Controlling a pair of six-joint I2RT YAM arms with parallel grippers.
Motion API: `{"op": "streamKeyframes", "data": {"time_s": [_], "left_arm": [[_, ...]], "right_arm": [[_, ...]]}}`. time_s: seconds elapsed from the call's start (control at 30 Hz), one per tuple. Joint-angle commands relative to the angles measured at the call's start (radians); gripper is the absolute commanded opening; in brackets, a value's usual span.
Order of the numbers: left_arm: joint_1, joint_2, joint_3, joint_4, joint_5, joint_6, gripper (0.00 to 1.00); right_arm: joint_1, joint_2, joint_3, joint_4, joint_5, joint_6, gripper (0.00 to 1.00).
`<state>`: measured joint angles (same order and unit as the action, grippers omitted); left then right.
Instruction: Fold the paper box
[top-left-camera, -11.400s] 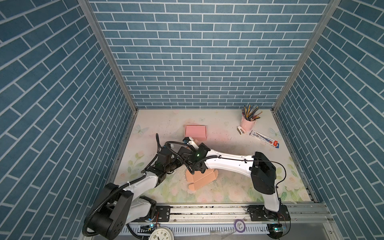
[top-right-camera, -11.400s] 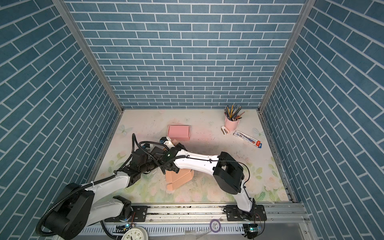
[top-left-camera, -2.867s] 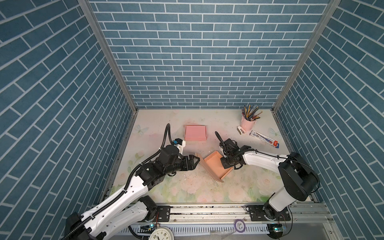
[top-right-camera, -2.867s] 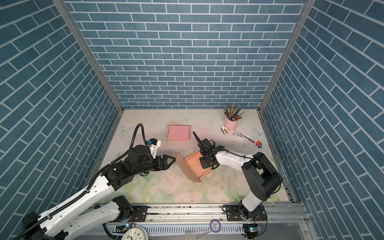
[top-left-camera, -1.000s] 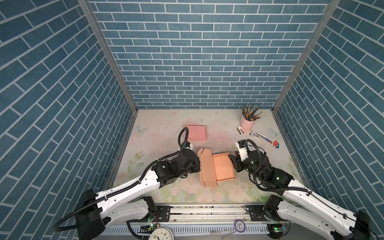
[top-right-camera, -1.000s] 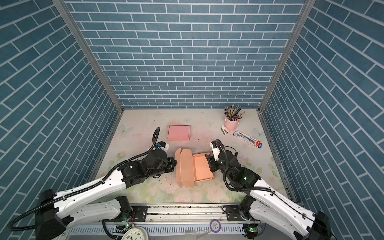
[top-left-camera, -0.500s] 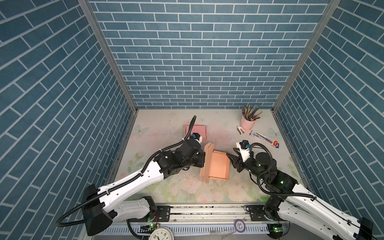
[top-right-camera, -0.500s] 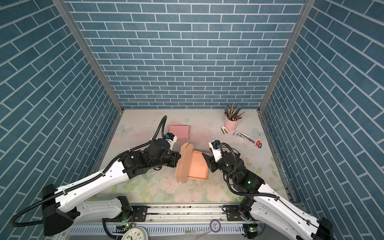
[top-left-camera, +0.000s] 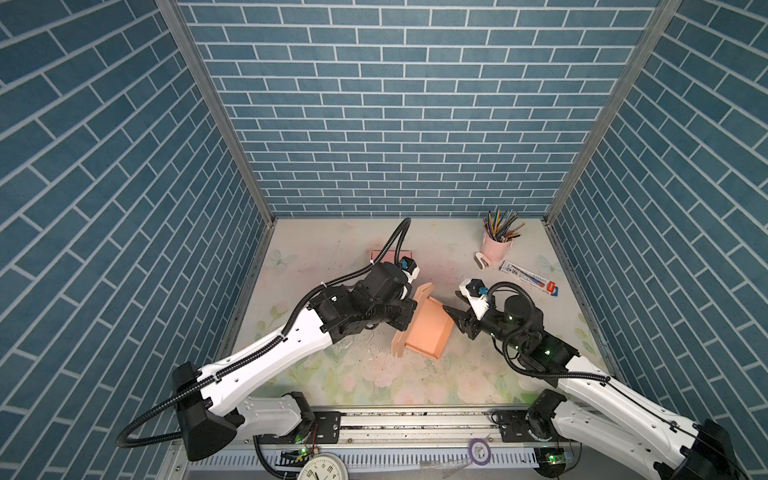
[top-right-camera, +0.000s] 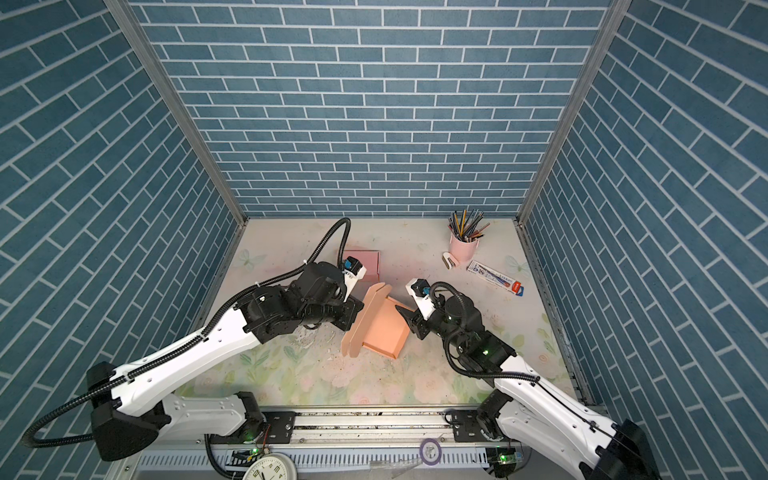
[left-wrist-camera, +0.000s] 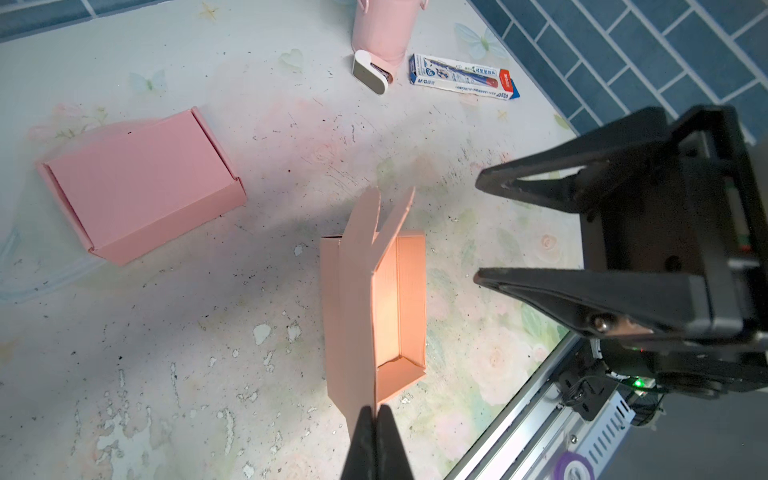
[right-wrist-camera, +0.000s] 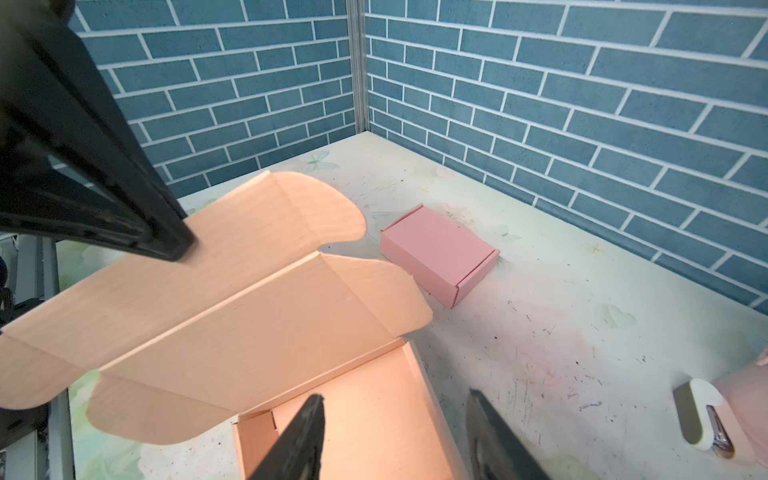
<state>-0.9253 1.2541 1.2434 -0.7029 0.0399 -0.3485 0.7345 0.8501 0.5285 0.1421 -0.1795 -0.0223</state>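
The paper box (top-left-camera: 428, 332) sits near the middle of the table (top-left-camera: 365, 386). Its tray is open upward and its lid (right-wrist-camera: 249, 291) stands raised on the side toward my left arm, flaps unfolded.

My left claw (left-wrist-camera: 376, 409) is pressed together right at the lid's free edge. I cannot tell whether card is nipped between the fingers. My right claw (right-wrist-camera: 395, 419) is spread, one finger over the tray and the other outside its wall, holding nothing.

Behind the paper box, toward the back wall, lies a closed pink box (left-wrist-camera: 141, 187). In the back right corner stands a pink pencil cup (top-left-camera: 494, 249), with a small white object (top-left-camera: 482, 262) just beside it and a pen packet (top-left-camera: 528, 277) near.
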Motion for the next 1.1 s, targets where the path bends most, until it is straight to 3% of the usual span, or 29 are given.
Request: {"op": "streamKeyframes", "data": {"time_s": [0.0,0.53,1.07], "left_arm": [[0.009,0.003,0.032,-0.037,0.050,0.082,0.00],[0.008,0.041,0.081,-0.080,0.038,0.194,0.00],[0.009,0.031,0.069,-0.082,0.067,0.227,0.00]], "right_arm": [[-0.022,0.026,0.042,0.055,-0.089,-0.078,0.55],[-0.042,0.163,0.113,0.041,-0.199,-0.140,0.50],[-0.042,0.280,0.156,0.069,-0.224,-0.163,0.52]]}}
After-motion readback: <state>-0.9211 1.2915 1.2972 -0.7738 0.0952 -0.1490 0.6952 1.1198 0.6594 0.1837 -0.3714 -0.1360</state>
